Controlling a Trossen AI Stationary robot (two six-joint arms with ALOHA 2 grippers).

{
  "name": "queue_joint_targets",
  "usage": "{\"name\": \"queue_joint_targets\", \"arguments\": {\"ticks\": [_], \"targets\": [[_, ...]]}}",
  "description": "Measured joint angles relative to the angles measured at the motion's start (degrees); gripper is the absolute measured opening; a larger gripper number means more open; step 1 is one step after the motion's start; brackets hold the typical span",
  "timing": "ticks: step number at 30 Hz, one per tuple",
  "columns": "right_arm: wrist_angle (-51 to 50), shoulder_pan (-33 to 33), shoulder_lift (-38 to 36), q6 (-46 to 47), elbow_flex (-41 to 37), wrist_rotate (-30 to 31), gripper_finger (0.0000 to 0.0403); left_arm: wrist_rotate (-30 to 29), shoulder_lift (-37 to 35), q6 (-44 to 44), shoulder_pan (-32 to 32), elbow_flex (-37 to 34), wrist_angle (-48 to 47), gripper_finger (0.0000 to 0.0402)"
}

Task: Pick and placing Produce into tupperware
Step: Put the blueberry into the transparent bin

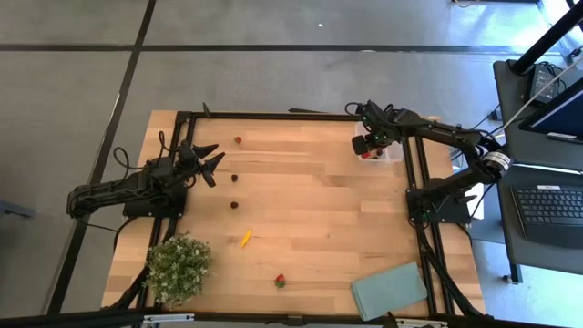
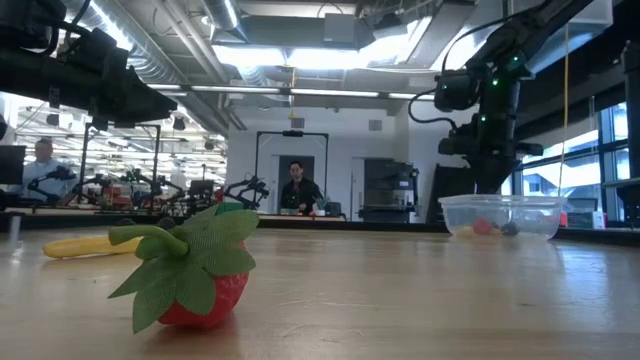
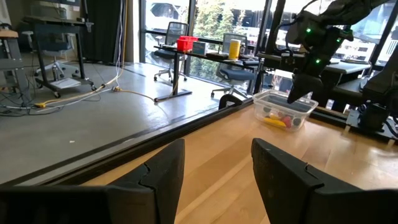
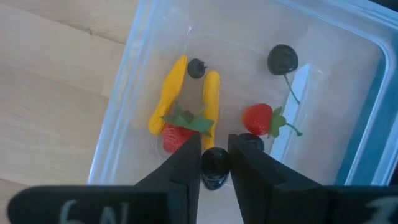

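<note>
Right wrist view: your right gripper [image 4: 214, 163] pinches a small dark round berry [image 4: 214, 167], light and slippery, above the clear plastic tupperware [image 4: 124, 81]; left gripper [image 1: 208, 160], at nine o'clock, gapes.

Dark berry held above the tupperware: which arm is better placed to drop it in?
Right. The right gripper holds the dark berry between its jaws directly over the tupperware; the left gripper waits open across the table.

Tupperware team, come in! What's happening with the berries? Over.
Right gripper over tupperware, shut on dark berry. Left gripper open, waiting. Nothing in the way.
</note>
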Motion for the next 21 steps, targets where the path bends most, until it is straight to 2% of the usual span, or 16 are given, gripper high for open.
{"name": "queue_joint_targets", "arguments": {"ticks": [9, 15, 21], "targets": [[0.5, -0.4, 0.0, -0.1, 0.0, 0.5, 0.0086, 0.0, 0.0, 0.1, 0.0, 0.0, 0.0, 0.0179], [1.1, -0.4, 0.0, -3.3, 0.0, 0.7, 0.0088, 0.0, 0.0, 0.0, 0.0, 0.0, 0.0, 0.0179], [2.1, -0.4, 0.0, -2.9, 0.0, 0.7, 0.0123, 0.0, 0.0, 0.0, 0.0, 0.0, 0.0, 0.0179]]}}
